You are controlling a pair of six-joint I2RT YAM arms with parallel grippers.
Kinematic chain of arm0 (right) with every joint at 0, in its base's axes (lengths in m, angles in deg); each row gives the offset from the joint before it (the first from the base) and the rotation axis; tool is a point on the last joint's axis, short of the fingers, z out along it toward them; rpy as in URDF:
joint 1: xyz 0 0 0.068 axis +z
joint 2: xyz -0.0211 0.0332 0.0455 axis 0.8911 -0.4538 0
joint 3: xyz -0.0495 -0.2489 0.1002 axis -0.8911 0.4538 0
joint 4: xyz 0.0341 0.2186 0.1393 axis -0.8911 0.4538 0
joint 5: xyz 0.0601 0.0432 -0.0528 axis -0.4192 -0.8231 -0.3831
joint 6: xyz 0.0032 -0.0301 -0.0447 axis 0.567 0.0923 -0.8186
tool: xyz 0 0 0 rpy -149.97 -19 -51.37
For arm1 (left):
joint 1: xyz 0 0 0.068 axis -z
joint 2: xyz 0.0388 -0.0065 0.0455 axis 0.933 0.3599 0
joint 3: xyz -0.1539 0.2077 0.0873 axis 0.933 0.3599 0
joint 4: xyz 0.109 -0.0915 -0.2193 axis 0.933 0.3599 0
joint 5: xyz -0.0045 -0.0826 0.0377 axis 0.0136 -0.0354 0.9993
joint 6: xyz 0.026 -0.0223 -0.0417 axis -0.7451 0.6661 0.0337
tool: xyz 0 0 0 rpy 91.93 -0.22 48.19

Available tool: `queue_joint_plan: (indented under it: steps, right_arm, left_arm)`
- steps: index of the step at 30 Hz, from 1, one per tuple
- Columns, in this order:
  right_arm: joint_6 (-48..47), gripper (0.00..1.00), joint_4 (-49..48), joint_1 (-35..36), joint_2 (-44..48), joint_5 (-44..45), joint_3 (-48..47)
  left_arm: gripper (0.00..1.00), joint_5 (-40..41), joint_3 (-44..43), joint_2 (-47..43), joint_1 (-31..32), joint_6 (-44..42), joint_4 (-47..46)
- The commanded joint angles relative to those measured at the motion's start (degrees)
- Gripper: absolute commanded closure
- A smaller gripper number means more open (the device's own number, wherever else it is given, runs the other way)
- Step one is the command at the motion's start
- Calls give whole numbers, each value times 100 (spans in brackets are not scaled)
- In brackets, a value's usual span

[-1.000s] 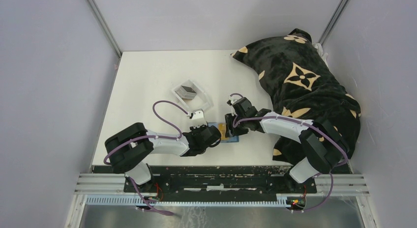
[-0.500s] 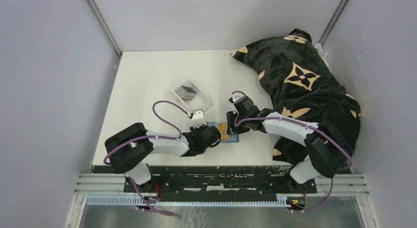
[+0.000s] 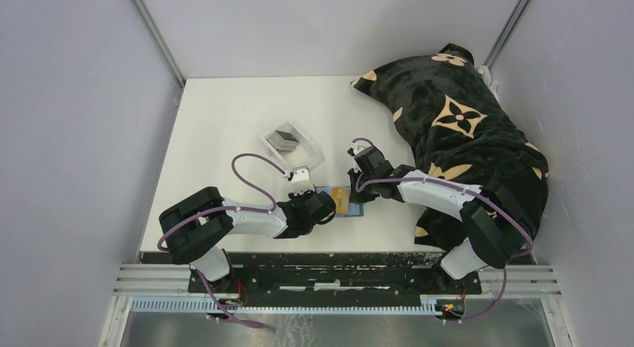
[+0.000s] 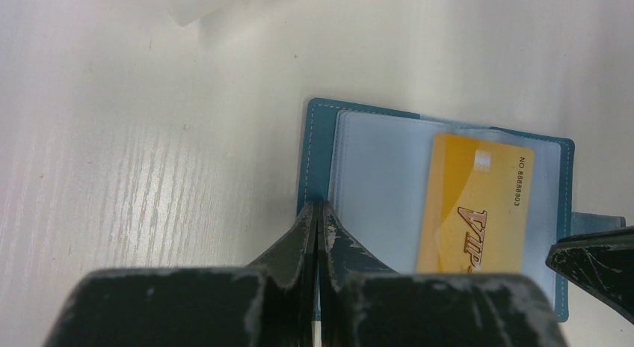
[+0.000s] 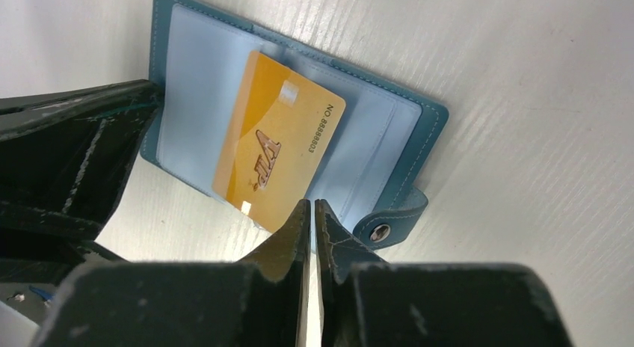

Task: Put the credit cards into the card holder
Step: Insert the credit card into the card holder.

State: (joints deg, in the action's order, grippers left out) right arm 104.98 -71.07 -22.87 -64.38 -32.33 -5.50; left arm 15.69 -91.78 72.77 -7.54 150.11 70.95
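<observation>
The teal card holder (image 3: 354, 210) (image 4: 320, 137) (image 5: 419, 130) lies open and flat near the table's front edge, its clear sleeves facing up. A gold credit card (image 3: 340, 198) (image 4: 472, 205) (image 5: 277, 149) lies tilted on the sleeves, one corner past the holder's edge; whether it sits in a pocket I cannot tell. My left gripper (image 3: 331, 203) (image 4: 318, 211) is shut, its tips on the holder's edge opposite the snap tab (image 5: 389, 226). My right gripper (image 3: 353, 191) (image 5: 310, 206) is shut on nothing, tips just off the card's edge. More credit cards (image 3: 285, 137) sit stacked in the tray.
A clear plastic tray (image 3: 312, 154) stands behind the left arm, mid-table. A large black cushion with tan flower prints (image 3: 456, 130) covers the right side of the table, close behind the right arm. Grey walls enclose the table on three sides.
The right gripper's jaws have closed from open beside the gold card. The left gripper and the card holder have stayed in place.
</observation>
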Motion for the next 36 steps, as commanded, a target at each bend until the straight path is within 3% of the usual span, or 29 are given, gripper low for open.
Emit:
queue_joint_plan:
  steps: [1, 36]
  right_arm:
    - [29, 91, -291, 30, -153, 169, -155]
    - [153, 92, -496, 129, -552, 91, -378]
  left_arm:
    - [96, -214, 414, 366, -136, -3, 1154]
    - [96, -253, 449, 413, -126, -13, 1076]
